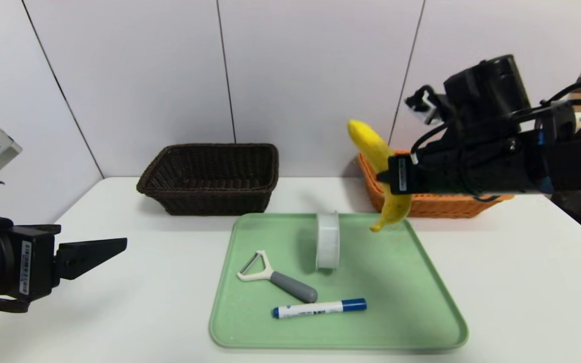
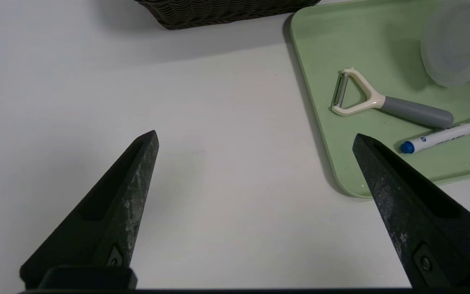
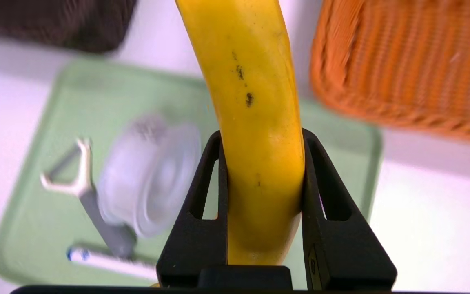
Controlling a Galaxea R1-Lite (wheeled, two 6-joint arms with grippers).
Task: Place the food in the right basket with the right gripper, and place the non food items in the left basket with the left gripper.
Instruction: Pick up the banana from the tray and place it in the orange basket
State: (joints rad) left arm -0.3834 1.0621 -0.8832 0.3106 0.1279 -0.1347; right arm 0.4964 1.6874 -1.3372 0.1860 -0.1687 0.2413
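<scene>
From where I stand, the right claw (image 3: 264, 171) has a banana (image 3: 259, 122) pinched between its fingers, up above the far edge of the green tray (image 1: 391, 340), just in front of the orange basket (image 1: 442, 206); that piece of food looks nearly delivered, though it isn't in yet. The left claw (image 2: 255, 141) waits wide open and holding nothing, over the counter (image 1: 144, 312) to the left of the tray. All the non-food is left to do: the Y-peeler (image 1: 293, 286), the blue-capped marker (image 1: 321, 308) and the round translucent container (image 1: 328, 241) all sit on the tray, bound for the dark brown basket (image 1: 215, 201) behind its left corner
</scene>
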